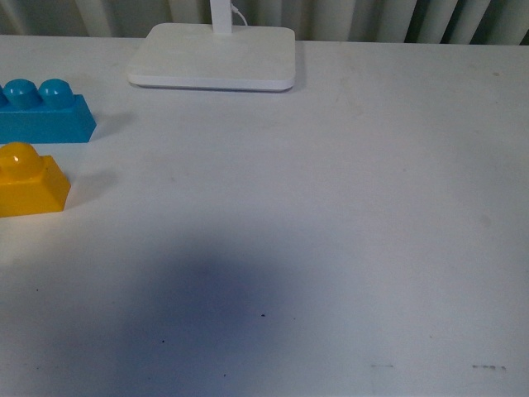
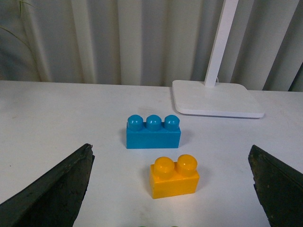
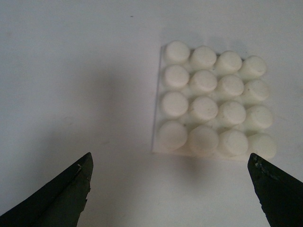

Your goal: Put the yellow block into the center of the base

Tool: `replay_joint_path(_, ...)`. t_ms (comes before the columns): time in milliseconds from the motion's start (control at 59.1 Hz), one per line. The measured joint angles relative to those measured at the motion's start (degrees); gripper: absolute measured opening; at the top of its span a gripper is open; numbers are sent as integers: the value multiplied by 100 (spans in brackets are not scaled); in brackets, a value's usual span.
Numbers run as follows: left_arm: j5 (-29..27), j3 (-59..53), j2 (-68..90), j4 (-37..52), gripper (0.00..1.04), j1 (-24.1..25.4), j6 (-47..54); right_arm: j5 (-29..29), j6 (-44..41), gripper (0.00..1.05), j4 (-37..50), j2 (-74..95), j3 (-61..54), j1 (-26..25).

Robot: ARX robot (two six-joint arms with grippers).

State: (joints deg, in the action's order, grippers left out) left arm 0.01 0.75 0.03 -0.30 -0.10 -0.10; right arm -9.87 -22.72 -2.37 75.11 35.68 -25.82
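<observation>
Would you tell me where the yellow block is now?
Front view: the yellow block sits at the left edge, just in front of the blue brick.

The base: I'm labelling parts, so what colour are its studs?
White, the same as the rest of the base; it shows best in the right wrist view.

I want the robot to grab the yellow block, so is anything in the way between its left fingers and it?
No, nothing visible. The left fingers are spread open, and only bare table lies between them and the yellow block. The blue brick sits beyond it, not touching.
</observation>
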Motion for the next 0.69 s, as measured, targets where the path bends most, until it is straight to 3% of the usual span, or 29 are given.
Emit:
replay_joint_path(288, 0, 0, 0, 0, 98, 0, 0, 275, -107, 96, -232, 1740, 1421, -192)
replay_joint_path(694, 0, 0, 0, 0, 98, 0, 0, 232, -17, 96, -422, 2411, 1974, -343)
